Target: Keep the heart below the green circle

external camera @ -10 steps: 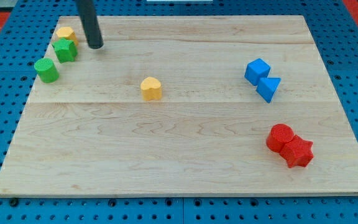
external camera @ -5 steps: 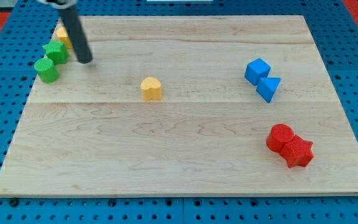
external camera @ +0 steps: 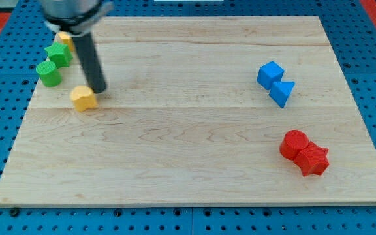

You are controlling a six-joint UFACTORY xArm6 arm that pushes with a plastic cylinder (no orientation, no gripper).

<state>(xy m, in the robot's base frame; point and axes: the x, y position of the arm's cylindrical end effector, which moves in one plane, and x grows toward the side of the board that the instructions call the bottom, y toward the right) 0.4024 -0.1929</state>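
Camera view shows my tip (external camera: 99,89) touching the upper right of the yellow heart (external camera: 83,98), midway up the bench's (external camera: 194,170) left side. That heart sits below and right of the green circle (external camera: 48,73). My end effector, a bare rod, holds nothing.

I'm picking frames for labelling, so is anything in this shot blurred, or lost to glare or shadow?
Camera view: the upper part of the rod is smeared by motion blur at the view's top, while my tip beside the yellow heart stays fairly sharp; lighting is even, with soft shadows and no glare on the wooden board.
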